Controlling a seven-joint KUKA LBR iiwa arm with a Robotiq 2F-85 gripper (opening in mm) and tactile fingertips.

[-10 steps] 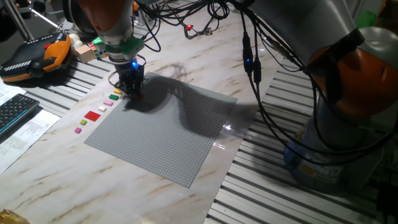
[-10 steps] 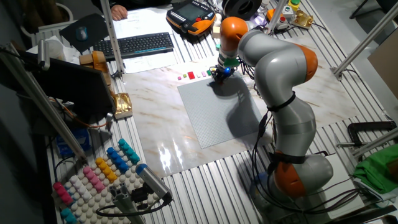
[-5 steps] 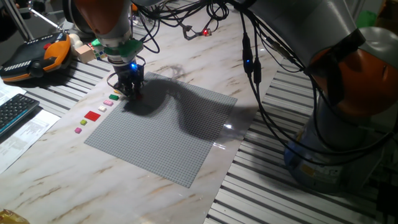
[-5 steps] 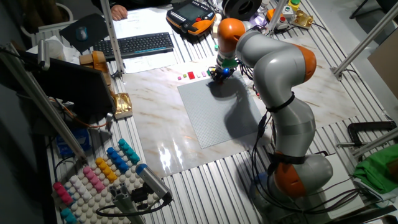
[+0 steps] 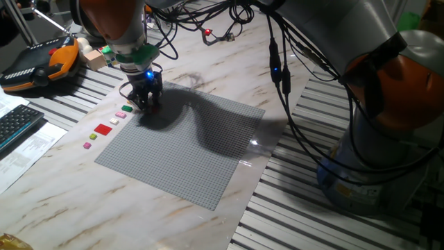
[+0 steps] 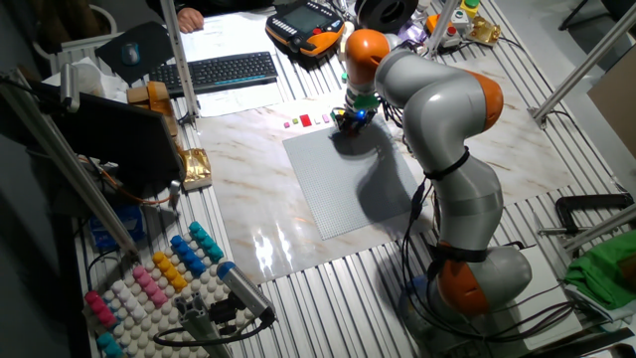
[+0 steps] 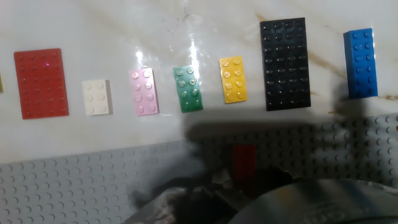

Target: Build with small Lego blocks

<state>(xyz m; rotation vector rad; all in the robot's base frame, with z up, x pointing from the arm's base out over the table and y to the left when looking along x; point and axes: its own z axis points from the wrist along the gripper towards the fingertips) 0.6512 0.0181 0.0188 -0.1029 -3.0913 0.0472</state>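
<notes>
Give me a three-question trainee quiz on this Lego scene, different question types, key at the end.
1. True or false: the black plate lies between the yellow brick and the blue brick in the hand view.
2. Which brick is nearest the big red plate? A white, B green, C pink.
3. Fill in: the small red brick by the gripper sits over the grey ____.

Key: 1 true. 2 A. 3 baseplate.

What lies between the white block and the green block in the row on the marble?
In the hand view, one pink block lies between the white block and the green block, apart from both.
</notes>
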